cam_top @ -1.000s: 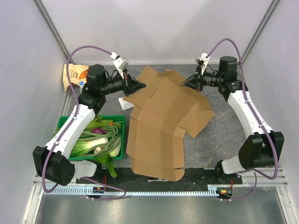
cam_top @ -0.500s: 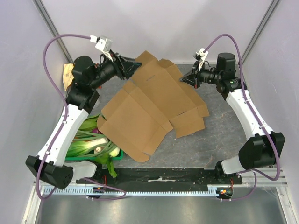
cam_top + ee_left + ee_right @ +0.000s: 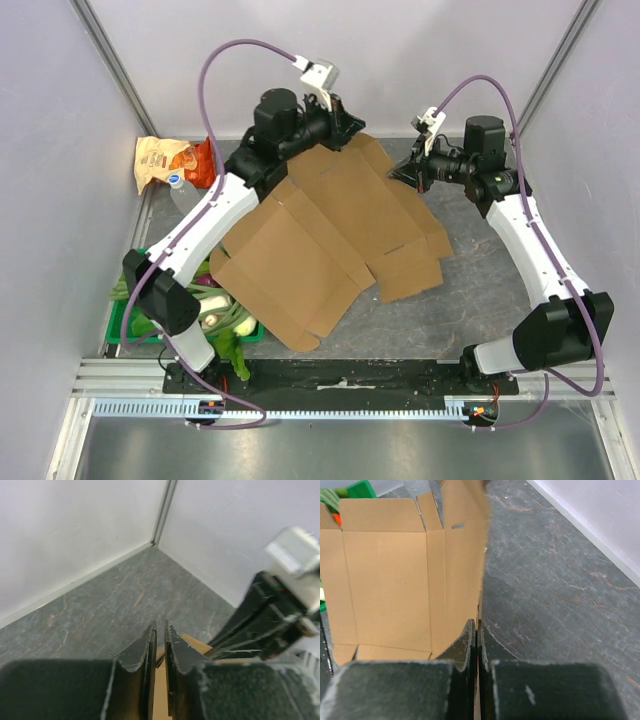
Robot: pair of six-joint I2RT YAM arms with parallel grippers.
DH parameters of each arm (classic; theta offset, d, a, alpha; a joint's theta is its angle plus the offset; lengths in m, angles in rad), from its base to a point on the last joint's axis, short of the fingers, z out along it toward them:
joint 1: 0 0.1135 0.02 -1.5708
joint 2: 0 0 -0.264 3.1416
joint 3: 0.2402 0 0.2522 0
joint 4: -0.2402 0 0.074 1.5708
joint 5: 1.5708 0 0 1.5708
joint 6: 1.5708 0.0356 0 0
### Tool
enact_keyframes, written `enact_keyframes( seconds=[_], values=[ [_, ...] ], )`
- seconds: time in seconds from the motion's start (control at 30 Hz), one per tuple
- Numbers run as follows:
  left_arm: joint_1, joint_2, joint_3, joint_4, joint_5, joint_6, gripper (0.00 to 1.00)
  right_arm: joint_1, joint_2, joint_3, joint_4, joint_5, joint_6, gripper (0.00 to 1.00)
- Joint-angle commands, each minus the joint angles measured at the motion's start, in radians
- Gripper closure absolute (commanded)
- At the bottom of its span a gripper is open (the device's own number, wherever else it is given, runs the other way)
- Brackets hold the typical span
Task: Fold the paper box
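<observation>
Green crate [image 3: 362, 489] at the grey marbled desk's [image 3: 480, 290] near left edge, pale leeks [image 3: 205, 320] inside, partly under the unfolded brown corrugated paper box [image 3: 330, 230] sprawled across the middle! Over there the right gripper [image 3: 476, 625] is clamped on the box's far right flap, while the left gripper [image 3: 160, 627] sits at its far edge, fingers a sliver apart, grip impossible to call. Orange-and-tan snack bag [image 3: 160, 160] in the far left corner, pale walls [image 3: 400, 60] around.

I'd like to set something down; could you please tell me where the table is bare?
Bare table shows near-right, between the paper box, the right arm and the near rail. The left is crowded: green crate, snack bag, left arm.
</observation>
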Motion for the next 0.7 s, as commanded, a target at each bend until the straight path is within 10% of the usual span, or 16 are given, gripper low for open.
enact_keyframes(
  seconds=[0.0, 0.43, 0.67],
  values=[
    [-0.04, 0.047, 0.05, -0.031, -0.176, 0.121, 0.85, 0.005, -0.044, 0.039, 0.006, 0.003, -0.02, 1.0],
    [-0.091, -0.033, -0.244, 0.079, 0.011, -0.091, 0.91, 0.004, -0.029, 0.044, 0.028, 0.016, -0.008, 1.0],
    [-0.089, -0.102, -0.276, 0.082, 0.008, -0.1, 0.78, 0.005, -0.044, 0.028, 0.031, 0.049, -0.008, 1.0]
  ],
)
